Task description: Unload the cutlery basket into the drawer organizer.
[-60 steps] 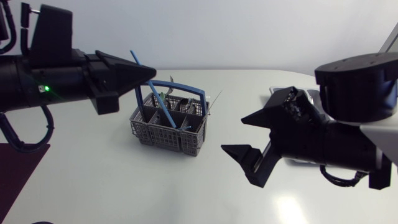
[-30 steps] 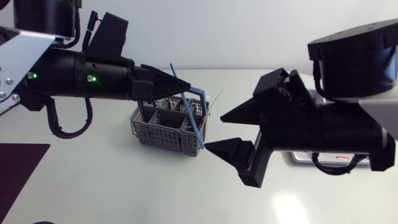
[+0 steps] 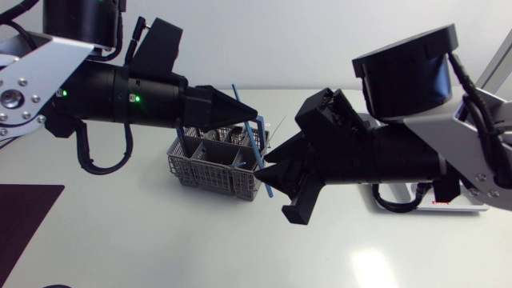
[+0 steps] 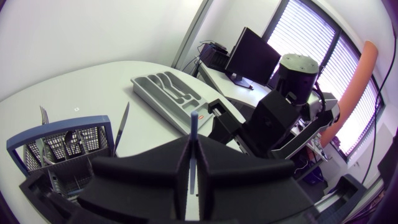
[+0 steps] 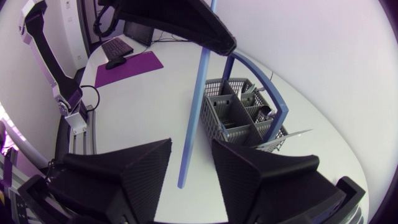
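White glossy table (image 3: 144, 240) — rounded far edge, light glare (image 3: 373, 265) near front.

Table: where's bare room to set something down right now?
Free: the table between purple mat and basket, running along the near edge. Crowded: between basket and organizer, where left claw and right claw meet around the blue utensil.

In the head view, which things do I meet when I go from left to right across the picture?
left arm → basket → blue stick → right arm → organizer
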You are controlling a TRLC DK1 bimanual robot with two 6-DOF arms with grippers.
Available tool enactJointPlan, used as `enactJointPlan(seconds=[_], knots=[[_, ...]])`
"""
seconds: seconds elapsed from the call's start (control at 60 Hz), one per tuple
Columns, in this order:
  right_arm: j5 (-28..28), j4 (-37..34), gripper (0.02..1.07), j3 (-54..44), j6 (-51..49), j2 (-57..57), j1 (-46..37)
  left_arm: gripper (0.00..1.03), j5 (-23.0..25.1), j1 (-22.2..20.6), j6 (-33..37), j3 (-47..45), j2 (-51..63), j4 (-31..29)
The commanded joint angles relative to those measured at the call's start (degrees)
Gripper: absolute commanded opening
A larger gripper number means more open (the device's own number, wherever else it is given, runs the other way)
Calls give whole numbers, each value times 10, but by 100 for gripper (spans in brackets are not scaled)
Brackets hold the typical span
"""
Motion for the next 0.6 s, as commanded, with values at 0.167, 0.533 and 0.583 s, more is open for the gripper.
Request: enactJointPlan(seconds=[0.167, 0.533, 0.583], knots=[[-3, 13, 11, 13, 7, 23, 0, 4, 9, -3, -17, 17, 7, 5], [-2, 6, 8, 3, 5, 18, 14, 52, 11, 11, -30, 41, 3, 4], [-2, 1, 8, -2, 4, 16, 14, 60, 11, 17, -32, 52, 3, 4]])
